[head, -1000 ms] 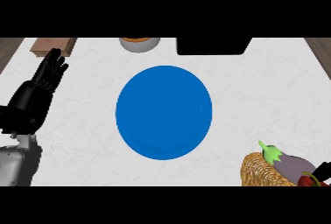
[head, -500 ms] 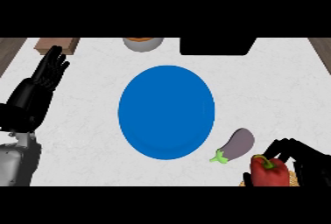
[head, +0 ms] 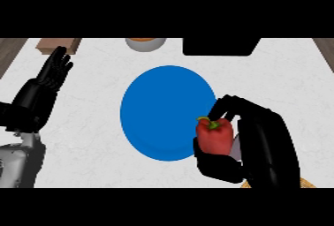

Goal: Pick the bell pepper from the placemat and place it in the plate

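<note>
Even, bright, diffuse light with no clear source covers the white counter [head: 91,128]. No glare shows and shadows are barely visible. The blue plate [head: 163,110] looks flat, uniformly coloured and stretched taller than wide.

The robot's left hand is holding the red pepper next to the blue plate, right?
Not quite. In the head view, the right hand is curled round the red bell pepper with the green stem, at the right edge of the round blue plate. The left hand rests open, holding nothing.
</note>
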`<action>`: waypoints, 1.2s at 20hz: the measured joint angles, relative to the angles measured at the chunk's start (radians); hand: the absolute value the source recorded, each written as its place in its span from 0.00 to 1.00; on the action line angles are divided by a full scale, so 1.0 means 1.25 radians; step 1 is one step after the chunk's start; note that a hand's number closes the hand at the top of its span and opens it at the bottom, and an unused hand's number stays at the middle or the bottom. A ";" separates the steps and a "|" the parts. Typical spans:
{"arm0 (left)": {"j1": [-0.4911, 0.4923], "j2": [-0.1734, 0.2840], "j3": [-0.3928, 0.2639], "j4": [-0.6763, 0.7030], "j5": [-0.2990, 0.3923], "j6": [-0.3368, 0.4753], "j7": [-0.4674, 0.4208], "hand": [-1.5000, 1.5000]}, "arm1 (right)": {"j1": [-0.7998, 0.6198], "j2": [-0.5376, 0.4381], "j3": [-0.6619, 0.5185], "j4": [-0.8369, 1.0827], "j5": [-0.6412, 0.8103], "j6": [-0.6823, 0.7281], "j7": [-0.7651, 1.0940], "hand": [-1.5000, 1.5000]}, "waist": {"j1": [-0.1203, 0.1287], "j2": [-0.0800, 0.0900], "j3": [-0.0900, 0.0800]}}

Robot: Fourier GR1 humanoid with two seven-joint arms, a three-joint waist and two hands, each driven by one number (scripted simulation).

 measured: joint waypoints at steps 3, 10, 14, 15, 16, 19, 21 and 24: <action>-0.004 -0.006 0.000 -0.001 -0.004 0.001 0.003 0.50 | -0.100 0.013 0.001 0.104 -0.032 -0.041 0.040 1.00 | 0.001 0.000 0.000; -0.010 -0.016 0.005 0.016 -0.010 -0.004 -0.012 0.50 | -0.258 0.023 0.008 0.403 -0.078 -0.188 0.045 1.00 | 0.004 0.001 0.001; -0.021 -0.019 0.001 0.015 -0.023 -0.001 -0.008 0.50 | -0.328 0.024 0.024 0.579 -0.101 -0.276 0.022 1.00 | 0.008 0.002 0.001; -0.018 -0.020 0.004 0.025 -0.021 -0.006 -0.019 0.50 | -0.344 0.025 0.032 0.621 -0.110 -0.297 0.015 1.00 | 0.009 0.003 0.001; -0.024 -0.018 0.005 0.022 -0.019 -0.008 -0.012 0.50 | -0.355 0.025 0.038 0.666 -0.121 -0.314 -0.001 1.00 | 0.011 0.003 0.001; -0.019 -0.018 0.007 0.013 -0.015 -0.015 -0.013 0.50 | -0.390 0.025 0.050 0.776 -0.175 -0.401 -0.015 0.00 | 0.017 0.005 0.001; -0.032 -0.010 0.015 0.020 -0.009 -0.022 -0.006 0.50 | -0.415 0.026 0.051 0.841 -0.219 -0.454 -0.024 0.00 | 0.020 0.006 0.001; -0.037 -0.019 0.009 0.034 -0.020 -0.019 -0.014 0.50 | -0.442 0.026 0.084 0.904 -0.303 -0.512 -0.042 0.00 | 0.021 0.006 0.001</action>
